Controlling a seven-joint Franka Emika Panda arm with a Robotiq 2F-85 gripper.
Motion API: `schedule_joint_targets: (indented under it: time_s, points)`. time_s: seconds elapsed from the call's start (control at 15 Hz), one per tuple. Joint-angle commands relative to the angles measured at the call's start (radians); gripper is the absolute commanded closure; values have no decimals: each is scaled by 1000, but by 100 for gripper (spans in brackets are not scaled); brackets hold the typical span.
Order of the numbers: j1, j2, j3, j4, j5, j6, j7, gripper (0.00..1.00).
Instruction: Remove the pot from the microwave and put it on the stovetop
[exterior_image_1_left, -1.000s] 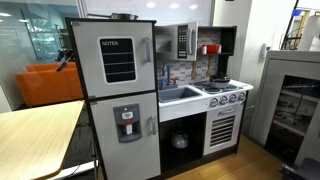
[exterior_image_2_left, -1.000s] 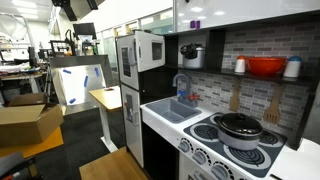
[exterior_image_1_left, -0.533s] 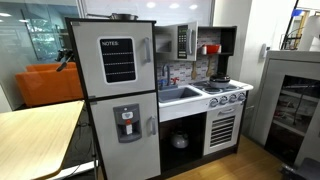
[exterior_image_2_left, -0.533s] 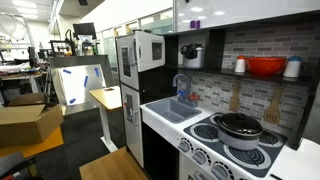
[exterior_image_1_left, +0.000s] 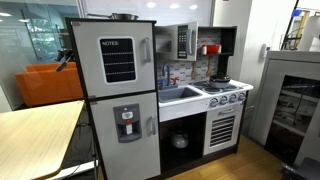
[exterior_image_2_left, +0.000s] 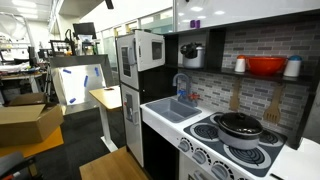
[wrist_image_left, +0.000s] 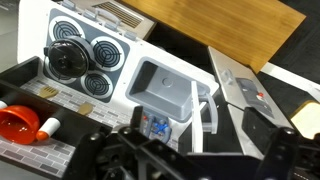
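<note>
Up high, looking straight down: the gripper (wrist_image_left: 192, 152) hangs over the toy kitchen, a dark blur along the bottom of the wrist view, its two jaws standing well apart with nothing between them. Below it lies the sink (wrist_image_left: 165, 88), and past that the stovetop (wrist_image_left: 100, 45), where a black pan (wrist_image_left: 62, 62) covers one burner. In an exterior view the pot (exterior_image_2_left: 191, 53), silvery with a dark top, sits up in a dark recess just beside the microwave (exterior_image_2_left: 148, 50); whether that recess is the microwave's own inside, I cannot tell. It is well above the stovetop and off to one side of it. A red bowl (exterior_image_2_left: 265, 66) rests on the shelf against the brick wall over the burners.
</note>
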Motion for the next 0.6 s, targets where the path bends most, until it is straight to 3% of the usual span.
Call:
schedule_joint_targets:
  time_s: [0.0,0.53]
  points:
    - [-32,134,0,109,52,13,-19,0]
    - [-96,335,10,324,95,2,-22,0]
